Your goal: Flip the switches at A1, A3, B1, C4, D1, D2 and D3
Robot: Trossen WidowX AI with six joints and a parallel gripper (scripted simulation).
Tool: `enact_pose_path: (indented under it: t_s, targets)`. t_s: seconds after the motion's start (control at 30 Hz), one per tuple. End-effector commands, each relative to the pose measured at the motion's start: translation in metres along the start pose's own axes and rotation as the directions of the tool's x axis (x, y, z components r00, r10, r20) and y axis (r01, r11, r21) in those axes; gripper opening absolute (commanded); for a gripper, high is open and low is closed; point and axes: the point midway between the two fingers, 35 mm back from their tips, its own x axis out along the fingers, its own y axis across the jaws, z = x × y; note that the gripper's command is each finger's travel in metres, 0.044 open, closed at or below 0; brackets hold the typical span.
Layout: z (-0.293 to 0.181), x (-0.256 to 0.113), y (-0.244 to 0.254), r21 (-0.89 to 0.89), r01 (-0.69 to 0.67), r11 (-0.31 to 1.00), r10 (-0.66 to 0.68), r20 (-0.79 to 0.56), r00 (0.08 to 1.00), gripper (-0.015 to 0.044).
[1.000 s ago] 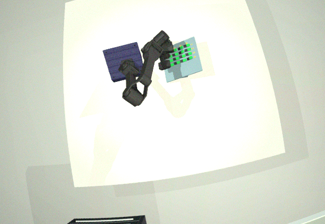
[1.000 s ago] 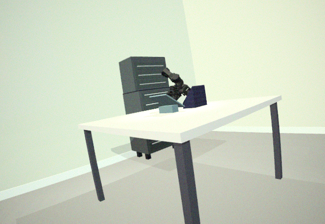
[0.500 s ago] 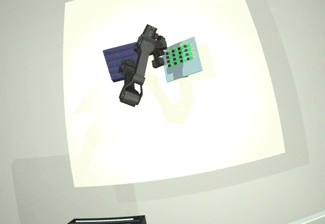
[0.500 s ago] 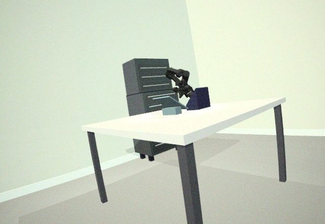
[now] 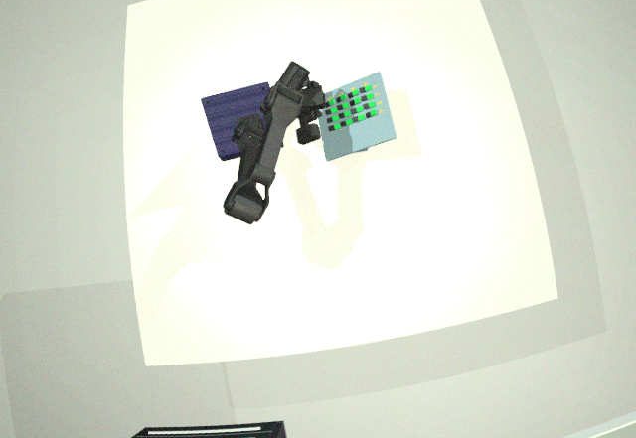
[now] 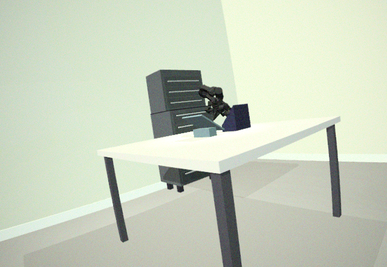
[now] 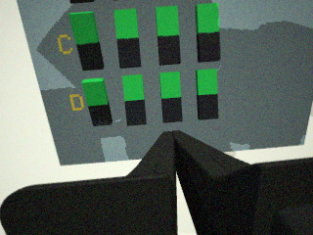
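The tilted light blue panel (image 5: pixel 377 138) (image 6: pixel 204 121) (image 7: pixel 264 98) carries green-and-black switches. My gripper (image 7: pixel 171 139) is shut and empty; its tips appear just below row D, under D3, in the wrist view. Whether they touch the panel I cannot tell. D1 (image 7: pixel 94 91), D2 (image 7: pixel 133 88), D3 (image 7: pixel 170 85) and C4 (image 7: pixel 207 20) show their green halves on the far side and black halves nearer me. A1 (image 5: pixel 368 87), A3 (image 5: pixel 372 104) and B1 (image 5: pixel 355 92) show small in the top view. Which ends are raised is unclear there.
A dark blue slanted block (image 5: pixel 234 102) (image 6: pixel 237 118) stands under and beside the arm, left of the panel in the top view. A light blue base block (image 6: pixel 204 132) is near the panel on the white table (image 5: pixel 436 243) (image 6: pixel 274 137). A dark drawer cabinet (image 6: pixel 182 93) stands behind the table.
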Motion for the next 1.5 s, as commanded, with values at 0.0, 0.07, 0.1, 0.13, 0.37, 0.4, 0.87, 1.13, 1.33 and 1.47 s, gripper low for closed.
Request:
enact_pose_path:
  t_s: [0.0,0.07,0.1,0.13,0.37,0.4,0.87,1.13,1.33,1.47]
  targets:
    - [-0.001,0.015,-0.005,0.006,0.012,1.0,-0.012,0.02,1.0,0.0]
    - [-0.001,0.015,-0.005,0.006,0.012,1.0,-0.012,0.02,1.0,0.0]
    - [-0.001,0.015,-0.005,0.006,0.012,1.0,-0.012,0.02,1.0,0.0]
    - [-0.001,0.015,-0.005,0.006,0.012,1.0,-0.012,0.02,1.0,0.0]
    - [-0.001,0.025,-0.006,0.006,0.015,1.0,-0.015,0.021,1.0,0.0]
    - [-0.001,0.025,-0.006,0.006,0.014,1.0,-0.015,0.021,1.0,0.0]
    - [-0.001,0.039,-0.006,0.006,0.013,1.0,-0.013,0.02,1.0,0.0]
    - [-0.001,0.039,-0.006,0.006,0.013,1.0,-0.013,0.02,1.0,0.0]
    - [-0.001,0.039,-0.006,0.006,0.013,1.0,-0.013,0.02,1.0,0.0]
    - [-0.001,0.039,-0.006,0.006,0.013,1.0,-0.013,0.02,1.0,0.0]
